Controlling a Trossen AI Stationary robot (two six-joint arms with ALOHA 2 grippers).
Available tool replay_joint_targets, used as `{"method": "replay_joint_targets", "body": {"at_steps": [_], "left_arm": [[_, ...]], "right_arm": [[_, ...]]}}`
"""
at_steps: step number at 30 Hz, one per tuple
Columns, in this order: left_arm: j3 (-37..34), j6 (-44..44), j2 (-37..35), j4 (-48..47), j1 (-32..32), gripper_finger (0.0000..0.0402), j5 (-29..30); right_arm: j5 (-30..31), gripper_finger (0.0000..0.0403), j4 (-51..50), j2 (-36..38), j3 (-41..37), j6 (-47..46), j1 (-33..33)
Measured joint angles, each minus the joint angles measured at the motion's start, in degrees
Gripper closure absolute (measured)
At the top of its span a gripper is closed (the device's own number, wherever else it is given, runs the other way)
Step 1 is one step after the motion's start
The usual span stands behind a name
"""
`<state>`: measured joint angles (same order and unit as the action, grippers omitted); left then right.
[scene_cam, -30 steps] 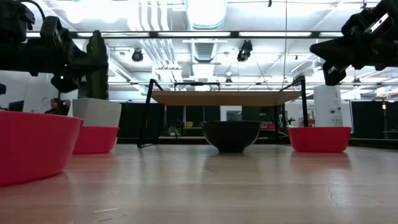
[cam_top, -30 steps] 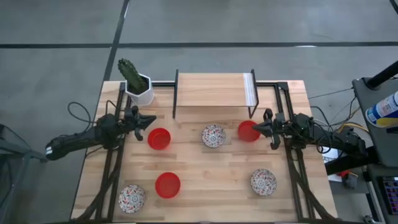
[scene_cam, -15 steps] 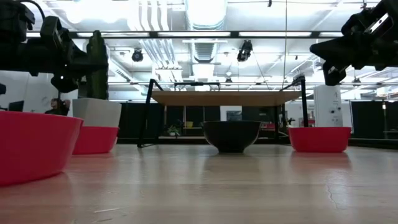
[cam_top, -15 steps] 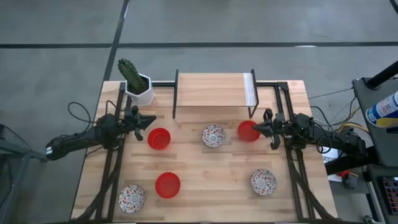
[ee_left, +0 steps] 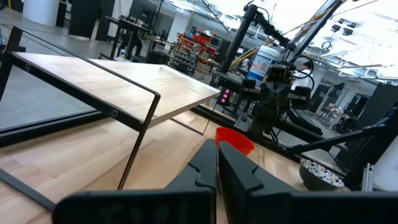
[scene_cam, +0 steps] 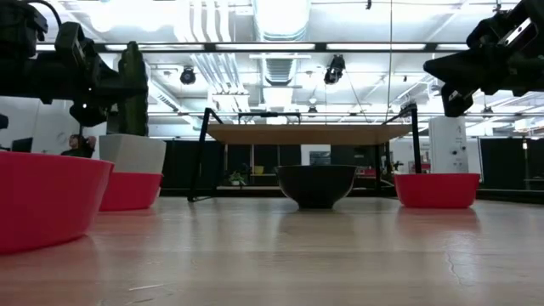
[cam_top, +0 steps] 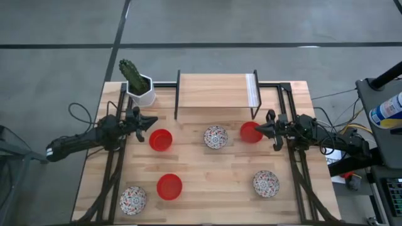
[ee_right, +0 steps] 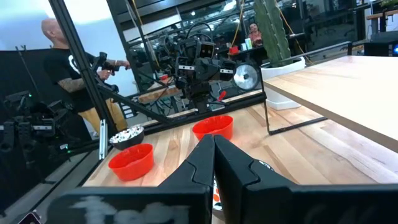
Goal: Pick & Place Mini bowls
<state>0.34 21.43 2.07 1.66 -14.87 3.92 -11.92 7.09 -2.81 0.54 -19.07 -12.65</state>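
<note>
Nothing has moved since the earlier frames. The left gripper point(cam_top: 151, 122) hangs above the tabletop point(cam_top: 213, 169) with fingers pressed together, near a red bowl point(cam_top: 161, 139). The right gripper point(cam_top: 260, 128), also pressed together, sits beside another red bowl point(cam_top: 250, 132). A third red bowl point(cam_top: 169, 186) and three floral bowls point(cam_top: 215, 137) point(cam_top: 133, 199) point(cam_top: 266, 183) lie scattered. The shelf point(cam_top: 213, 90) is bare, so apparently no bowl is placed yet; all six remain.

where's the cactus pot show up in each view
High view: white hexagonal cactus pot at the table's far left corner.
Low view: at left, behind a red bowl.
Left wrist view: not in it.
Right wrist view: upper right, beside the shelf.
Shared landmark: the raised wooden shelf.
</note>
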Motion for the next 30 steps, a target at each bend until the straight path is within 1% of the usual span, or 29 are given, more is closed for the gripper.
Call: {"method": "replay_joint_targets", "body": {"at_steps": [19, 20, 24, 26, 28, 30], "left_arm": [[0.0, 0.0, 0.0, 0.0, 0.0, 0.0392, 0.0], [0.0, 0.0, 0.0, 0.0, 0.0, 0.0392, 0.0], [0.0, 0.0, 0.0, 0.0, 0.0, 0.0392, 0.0], [0.0, 0.0, 0.0, 0.0, 0.0, 0.0392, 0.0], [0.0, 0.0, 0.0, 0.0, 0.0, 0.0392, 0.0], [0.0, 0.0, 0.0, 0.0, 0.0, 0.0392, 0.0]], "right_arm": [[0.0, 0.0394, 0.0, 0.0, 0.0, 0.1, 0.0], [0.2, 0.0394, 0.0, 0.0, 0.0, 1.7, 0.0], [1.5, 0.0394, 0.0, 0.0, 0.0, 15.9, 0.0], [1.5, 0.0394, 0.0, 0.0, 0.0, 21.4, 0.0], [1.6, 0.0394, 0.0, 0.0, 0.0, 25.3, 0.0], [1.6, 0.0394, 0.0, 0.0, 0.0, 26.9, 0.0]]}}
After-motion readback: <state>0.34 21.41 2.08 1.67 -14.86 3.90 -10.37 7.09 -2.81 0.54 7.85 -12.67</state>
